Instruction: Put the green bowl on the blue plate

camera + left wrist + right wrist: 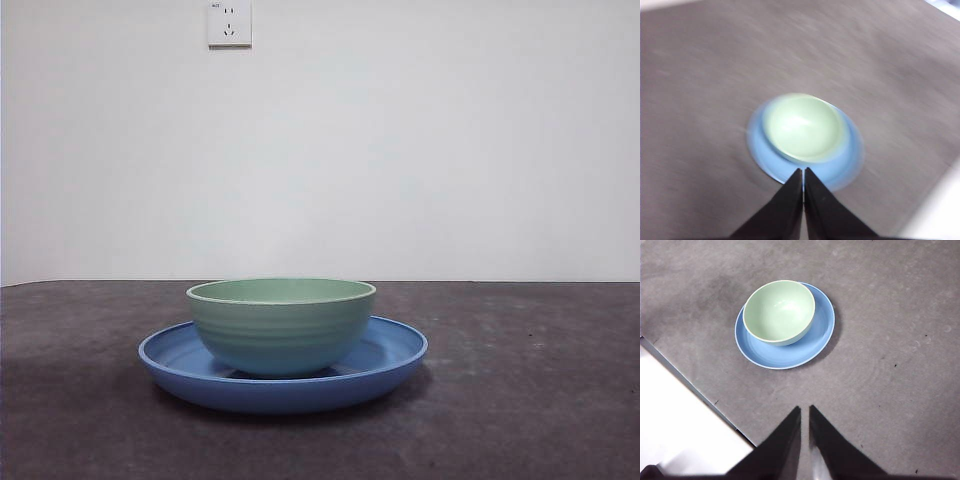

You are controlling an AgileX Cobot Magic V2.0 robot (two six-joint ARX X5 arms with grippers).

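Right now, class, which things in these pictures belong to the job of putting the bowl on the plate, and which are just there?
Belong to the job:
green bowl, sitting on the plate
blue plate, under the bowl

Just there:
wall socket
grey table
left pincer and right pincer, both shut, holding nothing

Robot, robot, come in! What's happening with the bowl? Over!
Left tool shut, empty, clear of the dishes. Right tool shut, empty, held back. Green bowl sitting on blue plate. Nothing in the way.
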